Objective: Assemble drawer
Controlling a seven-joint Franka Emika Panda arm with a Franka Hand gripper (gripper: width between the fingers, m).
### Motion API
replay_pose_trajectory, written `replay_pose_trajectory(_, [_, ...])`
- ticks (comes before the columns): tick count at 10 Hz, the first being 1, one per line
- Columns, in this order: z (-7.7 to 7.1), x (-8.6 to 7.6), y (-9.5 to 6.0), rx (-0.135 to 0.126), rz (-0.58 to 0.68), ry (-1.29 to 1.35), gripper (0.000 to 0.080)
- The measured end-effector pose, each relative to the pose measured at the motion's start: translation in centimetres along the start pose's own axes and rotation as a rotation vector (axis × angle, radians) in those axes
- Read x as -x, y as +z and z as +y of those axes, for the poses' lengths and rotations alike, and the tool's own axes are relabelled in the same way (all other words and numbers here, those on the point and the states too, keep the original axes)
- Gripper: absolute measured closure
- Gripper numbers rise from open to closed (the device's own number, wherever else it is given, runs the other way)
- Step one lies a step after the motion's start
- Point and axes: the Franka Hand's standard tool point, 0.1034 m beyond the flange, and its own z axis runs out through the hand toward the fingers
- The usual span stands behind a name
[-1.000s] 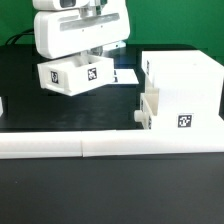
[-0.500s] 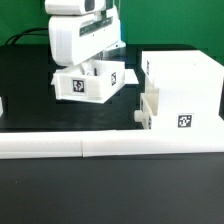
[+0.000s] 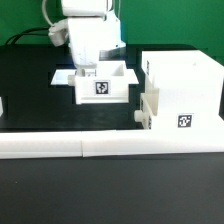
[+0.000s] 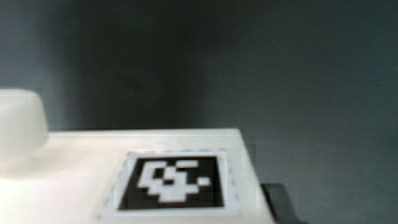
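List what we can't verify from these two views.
- Fingers of the gripper: in the exterior view, the gripper body and the tray wall hide them, so open or shut is unclear.
- white object: the exterior view's left edge cuts it off, so it is unidentifiable.

White boxy arm housing [image 3: 92, 35], smooth glossy shell, dark pincer [image 3: 88, 72] fingers, thin black cable [image 3: 30, 37]
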Motion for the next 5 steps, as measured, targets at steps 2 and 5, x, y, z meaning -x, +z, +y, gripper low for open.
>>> replay_pose_trajectory(2, [-0.18, 0.09, 0.13, -0.003, 0.0, 0.004, 0.0755])
replay_pose_trajectory(5, [0.8, -0.03, 0.14, -0.005, 0.001, 0.004, 0.0755])
